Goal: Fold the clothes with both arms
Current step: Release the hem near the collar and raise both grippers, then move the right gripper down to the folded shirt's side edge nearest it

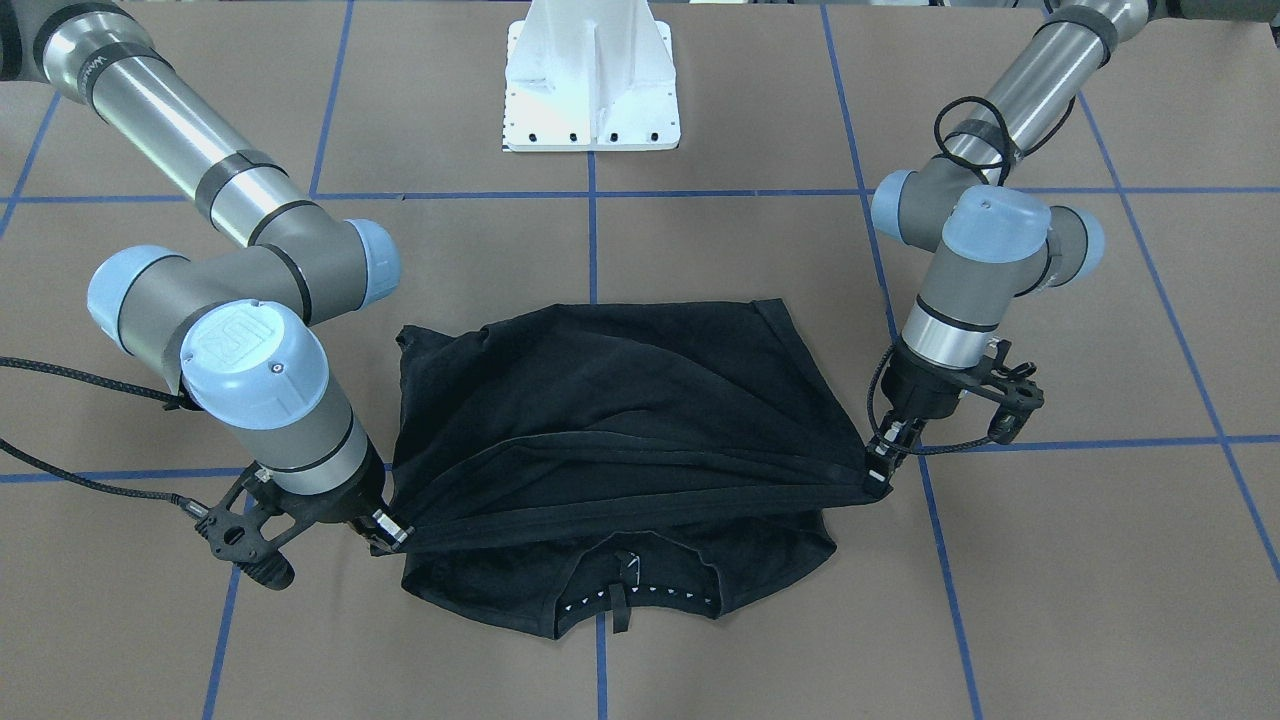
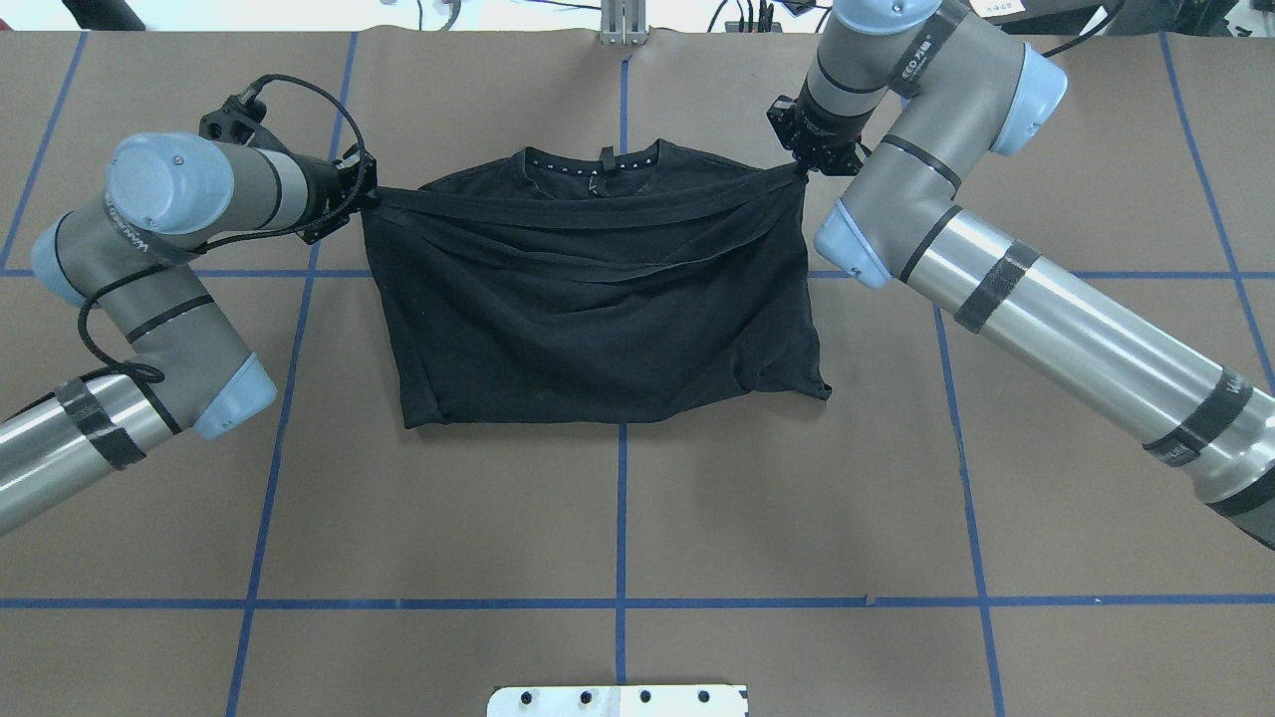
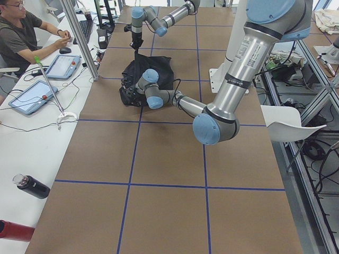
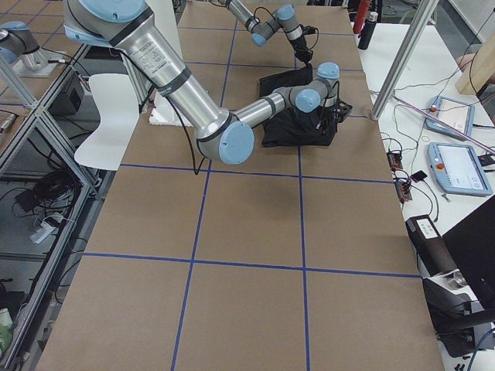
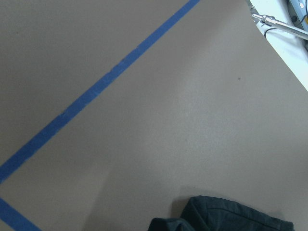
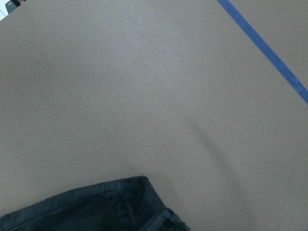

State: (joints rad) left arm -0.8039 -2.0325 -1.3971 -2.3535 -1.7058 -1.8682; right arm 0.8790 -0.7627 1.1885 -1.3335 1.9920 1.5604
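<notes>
While its collar end lies flat on the brown table (image 2: 448, 498), the black T-shirt (image 2: 598, 299) spans the gap between the two grippers, its folded-over edge pulled taut. The left gripper (image 2: 371, 194) is clamped on one end of that edge, and the right gripper (image 2: 803, 169) pinches the other end.

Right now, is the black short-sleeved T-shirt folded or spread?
Half folded: left gripper and right gripper stretch the T-shirt edge near its collar.
</notes>
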